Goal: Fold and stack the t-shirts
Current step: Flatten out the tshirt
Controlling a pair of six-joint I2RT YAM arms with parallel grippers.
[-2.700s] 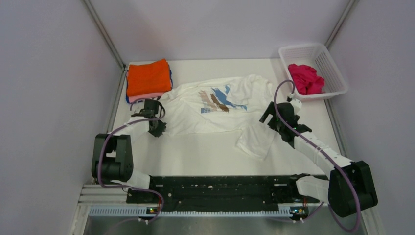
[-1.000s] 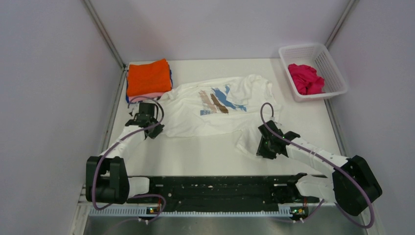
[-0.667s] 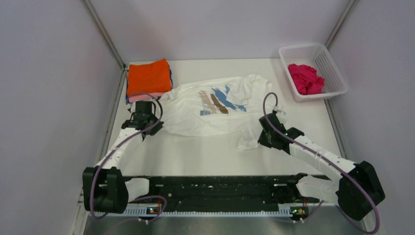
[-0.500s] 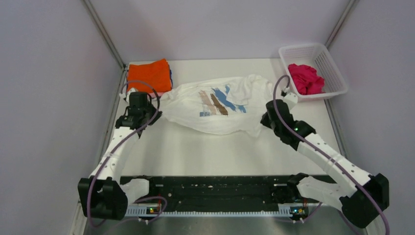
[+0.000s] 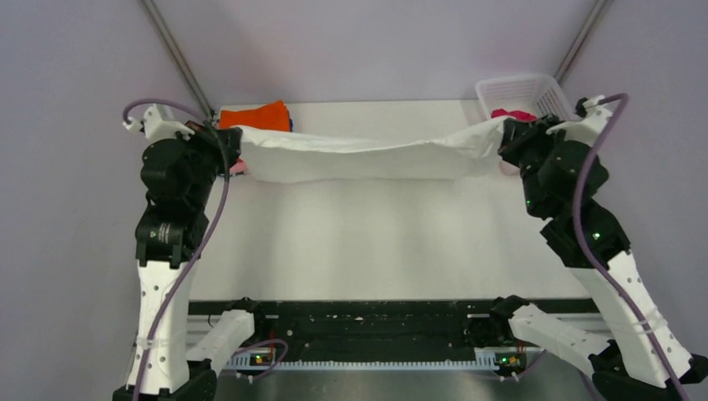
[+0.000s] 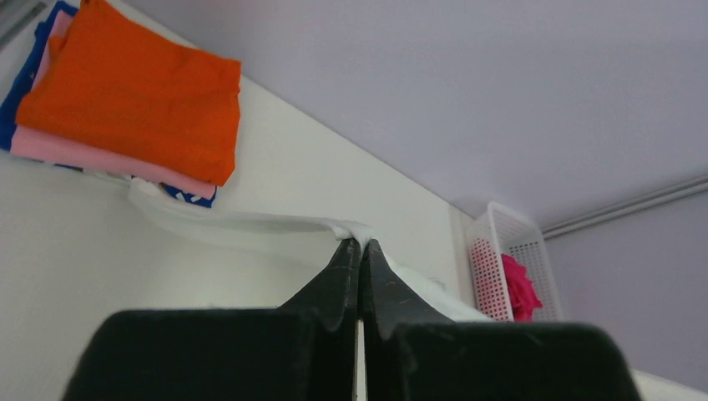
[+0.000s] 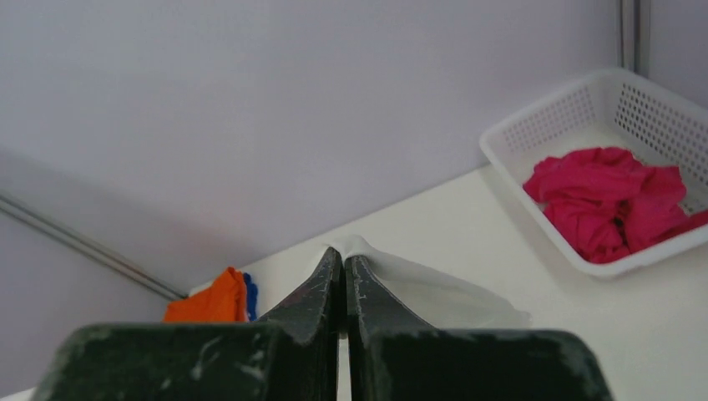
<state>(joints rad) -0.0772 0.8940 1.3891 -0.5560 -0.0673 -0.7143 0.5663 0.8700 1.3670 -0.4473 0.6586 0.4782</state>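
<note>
left claw, right claw, pinching shirt (taut)

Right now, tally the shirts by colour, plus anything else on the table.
white t-shirt: 1
orange t-shirt: 1
pink t-shirt: 1
blue t-shirt: 1
magenta t-shirt: 1
white lattice basket: 1
Total: 6 (5 shirts, 1 basket)
</note>
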